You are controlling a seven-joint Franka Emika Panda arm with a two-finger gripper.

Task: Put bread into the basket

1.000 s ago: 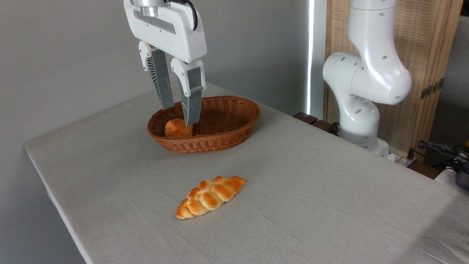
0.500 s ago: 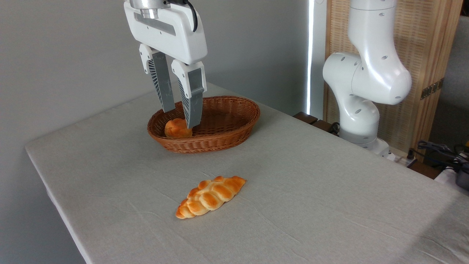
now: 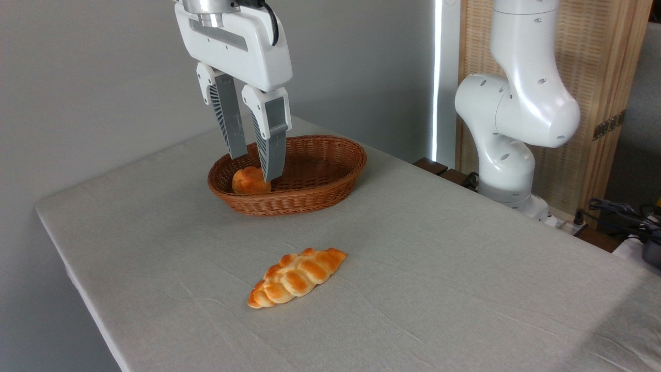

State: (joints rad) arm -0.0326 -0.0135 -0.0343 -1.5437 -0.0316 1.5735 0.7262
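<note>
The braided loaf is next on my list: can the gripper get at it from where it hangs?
Probably yes. The braided loaf lies alone on bare tablecloth, nothing over or against it, and the gripper is open and empty above the basket.

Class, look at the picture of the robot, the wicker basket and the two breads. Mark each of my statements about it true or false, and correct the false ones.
1. The small round bun lies inside the wicker basket. True.
2. The claw is shut on the bun. False: its fingers stand apart above the bun, holding nothing.
3. The braided loaf lies in the basket too. False: it lies on the tablecloth, apart from the basket and nearer the camera.
4. The bun sits at the basket's left end. True.
5. The basket stands upside down. False: it stands upright, open side up.
</note>
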